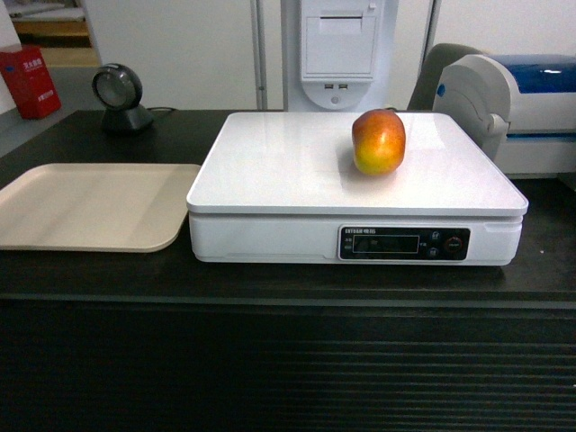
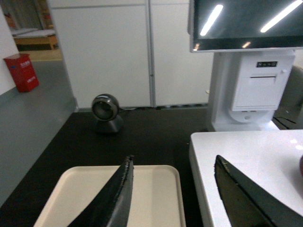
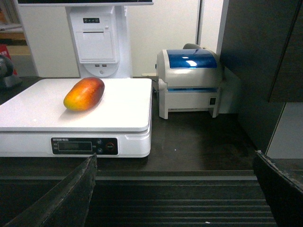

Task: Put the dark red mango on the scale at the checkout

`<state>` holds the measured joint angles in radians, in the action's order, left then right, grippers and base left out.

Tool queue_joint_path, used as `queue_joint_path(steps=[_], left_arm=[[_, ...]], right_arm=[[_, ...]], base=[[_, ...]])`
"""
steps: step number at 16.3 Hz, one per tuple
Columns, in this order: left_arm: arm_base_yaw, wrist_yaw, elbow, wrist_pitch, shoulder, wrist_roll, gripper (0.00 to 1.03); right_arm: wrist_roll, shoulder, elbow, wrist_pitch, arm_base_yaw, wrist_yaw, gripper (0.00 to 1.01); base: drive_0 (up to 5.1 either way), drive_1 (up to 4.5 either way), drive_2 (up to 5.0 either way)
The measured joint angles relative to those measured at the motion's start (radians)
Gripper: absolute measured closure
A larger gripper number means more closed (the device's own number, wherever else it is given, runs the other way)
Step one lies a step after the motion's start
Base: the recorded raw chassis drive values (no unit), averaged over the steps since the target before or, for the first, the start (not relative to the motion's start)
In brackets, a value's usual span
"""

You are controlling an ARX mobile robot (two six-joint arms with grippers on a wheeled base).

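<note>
The left tool (image 2: 173, 189) hangs with its two dark fingers (image 2: 116, 198) spread well apart and nothing between them; under its left finger lies the beige tray (image 2: 156, 189), and its right finger stands over the near corner of the white scale (image 2: 246, 151); the gap between the fingers opens onto the strip of black table (image 2: 156, 142) that separates tray from scale. The right tool (image 3: 175, 189) is likewise spread wide and grips nothing; its fingers (image 3: 66, 198) frame the ribbed front edge of the table from a position in front of the scale, apart from everything on it.

The dark red mango (image 1: 379, 141) lies on the scale's glossy platter, toward the back right part of it, touching the platter only; in the right wrist view it lies on its side, yellow-orange at the nearer end and dark red at the farther end. The scale's dark display panel (image 1: 404, 243) faces the robot, with small buttons at its right end. The tray sits just beside the scale on its left, flat on the table.

Behind the tray stands a round black scanner (image 1: 119, 97) on a short foot; behind the scale rises a white terminal (image 2: 251, 80) with a dark screen above and a printer slot below; to the right of the scale sits a white printer with a blue lid (image 3: 189, 80); a red box (image 1: 30, 81) stands on the floor far left.
</note>
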<state>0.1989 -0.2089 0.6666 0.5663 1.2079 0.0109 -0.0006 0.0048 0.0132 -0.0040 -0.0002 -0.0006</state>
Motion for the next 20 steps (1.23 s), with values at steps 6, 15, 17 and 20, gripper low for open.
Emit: queue_joint_path(steps=[6,15,17,20], left_arm=[[-0.086,0.091,-0.344,0.100,-0.213,-0.007,1.01],[-0.206,0.195,-0.530,0.062,-0.440,-0.010,1.01],[-0.200,0.206,-0.545,0.049,-0.467,-0.010,1.01],[-0.196,0.209,-0.588,-0.010,-0.567,-0.010,1.01]], right_arm=[[0.000,0.000,0.000,0.000,0.000,0.000,0.03],[0.000,0.000,0.000,0.000,0.000,0.000,0.03],[0.000,0.000,0.000,0.000,0.000,0.000,0.03],[0.000,0.000,0.000,0.000,0.000,0.000,0.03]], base=[[0.0,0.00,0.0],[0.0,0.00,0.0],[0.0,0.00,0.0],[0.0,0.00,0.0]])
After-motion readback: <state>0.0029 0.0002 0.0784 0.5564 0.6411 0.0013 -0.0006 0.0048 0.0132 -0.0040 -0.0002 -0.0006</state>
